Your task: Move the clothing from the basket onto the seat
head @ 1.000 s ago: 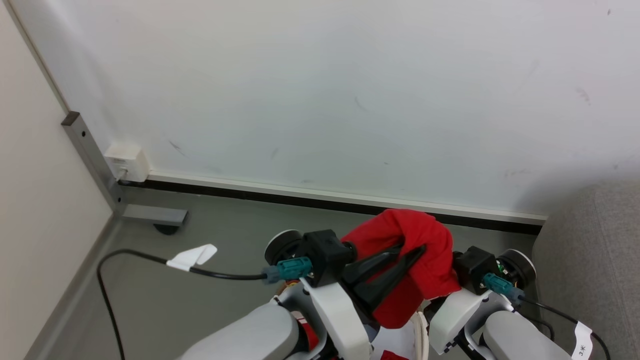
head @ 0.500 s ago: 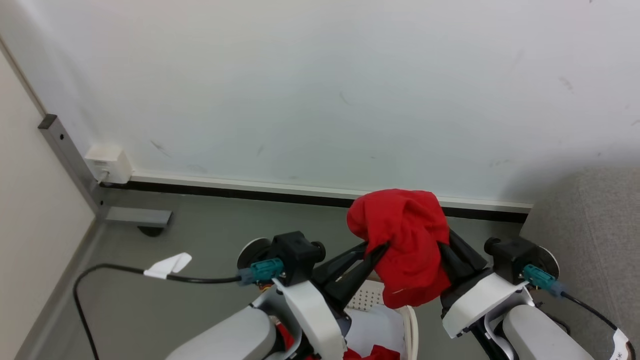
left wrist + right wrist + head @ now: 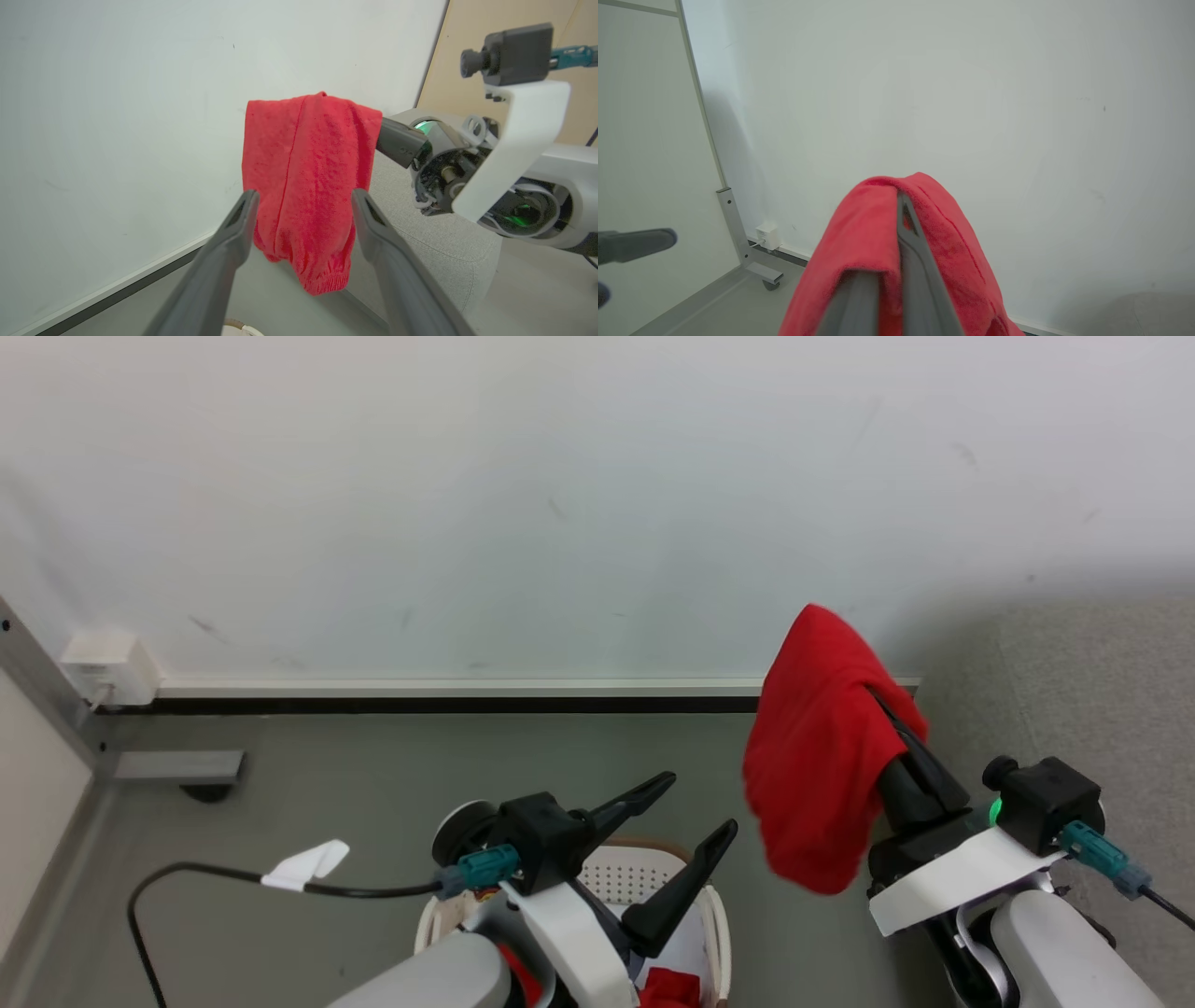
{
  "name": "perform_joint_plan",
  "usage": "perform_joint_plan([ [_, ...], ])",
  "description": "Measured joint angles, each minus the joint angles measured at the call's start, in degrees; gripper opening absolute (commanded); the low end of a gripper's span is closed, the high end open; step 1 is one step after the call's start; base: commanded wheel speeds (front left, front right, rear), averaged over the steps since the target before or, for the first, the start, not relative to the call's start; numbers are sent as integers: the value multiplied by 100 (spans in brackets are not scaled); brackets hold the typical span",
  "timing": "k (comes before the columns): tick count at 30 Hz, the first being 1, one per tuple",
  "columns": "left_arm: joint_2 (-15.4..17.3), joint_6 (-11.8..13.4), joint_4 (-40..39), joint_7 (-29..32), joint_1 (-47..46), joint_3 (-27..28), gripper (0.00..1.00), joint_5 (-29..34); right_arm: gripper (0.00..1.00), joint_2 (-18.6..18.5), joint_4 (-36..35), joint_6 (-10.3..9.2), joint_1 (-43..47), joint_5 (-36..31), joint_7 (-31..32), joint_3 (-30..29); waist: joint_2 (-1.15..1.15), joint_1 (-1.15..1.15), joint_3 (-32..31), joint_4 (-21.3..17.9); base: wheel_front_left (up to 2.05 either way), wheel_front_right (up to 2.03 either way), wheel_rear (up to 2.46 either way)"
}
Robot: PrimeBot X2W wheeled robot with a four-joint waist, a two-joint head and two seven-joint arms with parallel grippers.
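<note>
A plain bright red garment (image 3: 817, 765) hangs draped over my right gripper (image 3: 864, 695), which is shut on it and lifted in front of the white wall. The cloth hides the fingertips. In the right wrist view the garment (image 3: 943, 242) wraps the closed gripper (image 3: 899, 210). My left gripper (image 3: 698, 801) stands open above the cream basket (image 3: 717, 910), holding nothing. More red clothing (image 3: 667, 985) lies inside the basket. In the left wrist view the hanging garment (image 3: 303, 154) shows beyond the open left gripper (image 3: 303, 193), not touching it. The grey sofa (image 3: 1102, 691) is at the right.
A white wall with a pale skirting board runs across ahead. At the left are a wall socket box (image 3: 103, 667), a grey metal frame foot (image 3: 177, 767) and a black cable with a white tag (image 3: 303, 865). Grey floor lies between the basket and the wall.
The head camera has swung right. My right gripper has carried the red garment up and rightward toward the sofa. My left gripper has come away from the cloth and stands open over the basket.
</note>
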Motion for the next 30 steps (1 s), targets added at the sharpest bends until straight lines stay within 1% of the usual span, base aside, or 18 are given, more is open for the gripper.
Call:
perform_joint_plan([
  [8,29,77,30,-226,-4,54,100,156,0,-105,-380,0,108,-45,-1,-149,0,0,134,-510,0,0,0],
  [11,41,118,36,-303,-44,103,100,334,0,-167,-511,0,132,-51,-1,-233,0,0,202,-730,0,0,0],
  [19,59,124,144,-441,-101,201,100,533,0,-126,-945,0,397,-51,-1,-580,0,0,383,-1348,0,0,0],
  [23,73,119,204,-453,-107,281,100,690,0,-70,-1091,0,569,-64,-1,-733,0,0,480,-1623,0,0,0],
  [30,57,-14,185,-485,-112,454,100,849,0,19,-1294,0,794,-118,-1,-981,0,0,698,-1989,0,0,0],
])
